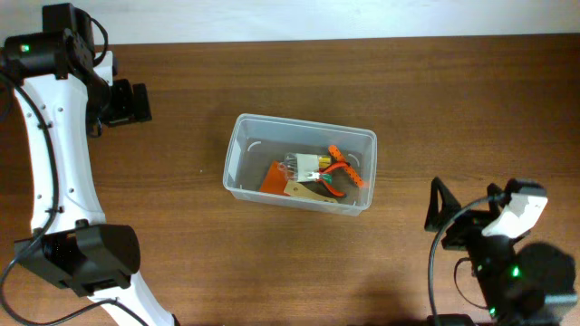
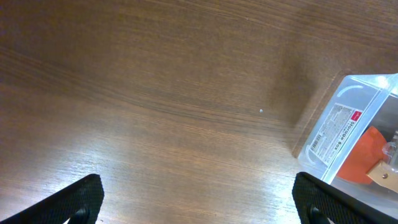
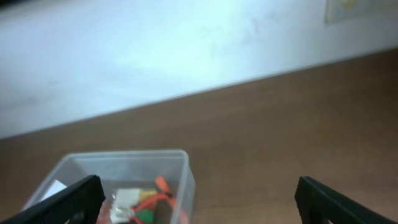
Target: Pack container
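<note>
Surface: brown wood-grain table (image 1: 453, 91), with a pale wall (image 3: 186, 50) behind its far edge in the right wrist view.

Item 1, left gripper (image 2: 199, 205): jaws spread to their full width, with only the two black fingertips (image 2: 84, 199) showing at the lower corners of its own view. Nothing is between them and nothing is touched; bare wood lies below. From overhead it sits at the table's far left, well apart from the container.

Item 2, right gripper (image 3: 199, 202): jaws likewise wide apart and empty, touching nothing. It sits at the near right of the table, facing the container from a distance.

Item 3, container (image 1: 299, 163): clear plastic bin, upright at mid-table, apart from both arms. A printed label (image 2: 336, 134) is on one side; the text is too small to read.

Item 4, contents, lying in a heap across the bin's middle:
- orange flat piece (image 1: 274, 178)
- tan card (image 1: 313, 190)
- orange-handled tool (image 1: 337, 170)
- small clear part with yellow on it (image 1: 304, 165)

Their exact kinds cannot be told.

Limits of view: the left wrist view cuts the bin off at its right edge. The right wrist view is blurred and cuts off the bin's lower part. Both arms run out of the overhead frame.
</note>
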{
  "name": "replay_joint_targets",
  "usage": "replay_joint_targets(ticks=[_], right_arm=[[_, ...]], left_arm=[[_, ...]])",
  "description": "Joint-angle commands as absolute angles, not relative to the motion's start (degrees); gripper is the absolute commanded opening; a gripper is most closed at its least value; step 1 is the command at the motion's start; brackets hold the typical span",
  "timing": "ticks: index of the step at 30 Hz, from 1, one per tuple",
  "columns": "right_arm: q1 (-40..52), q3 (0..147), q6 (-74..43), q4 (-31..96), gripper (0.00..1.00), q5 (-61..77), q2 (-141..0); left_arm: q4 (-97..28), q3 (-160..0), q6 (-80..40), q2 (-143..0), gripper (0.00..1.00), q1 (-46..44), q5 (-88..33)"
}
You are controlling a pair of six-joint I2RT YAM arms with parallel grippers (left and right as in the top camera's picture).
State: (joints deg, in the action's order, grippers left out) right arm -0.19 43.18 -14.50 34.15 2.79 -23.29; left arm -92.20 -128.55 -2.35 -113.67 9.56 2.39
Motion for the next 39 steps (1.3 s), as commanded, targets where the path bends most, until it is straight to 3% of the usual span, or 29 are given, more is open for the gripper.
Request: replay_joint_targets(ticks=[1, 8, 15, 28, 39], right_arm=[[-0.8, 37.0, -13.9, 30.1, 0.98, 4.6, -17.0], [-0.8, 21.2, -13.9, 9.6, 0.99, 1.2, -8.1], [-0.8, 11.5, -13.9, -1.2, 0.99, 1.2, -5.5], [-0.8, 6.9, -13.9, 0.9, 0.99, 1.2, -0.2], [-0.8, 6.4, -13.9, 12.7, 0.99, 1.3, -0.2]], left_arm=[[-92.2, -129.1, -1.7, -113.4, 0.99, 9.9, 2.8], [-92.2, -129.1, -1.7, -113.4, 0.99, 9.9, 2.8], [-92.2, -129.1, -1.7, -113.4, 0.99, 9.9, 2.8], [-92.2, -129.1, -1.7, -113.4, 0.99, 9.9, 2.8], [-92.2, -129.1, -1.7, -113.4, 0.99, 9.9, 2.8]])
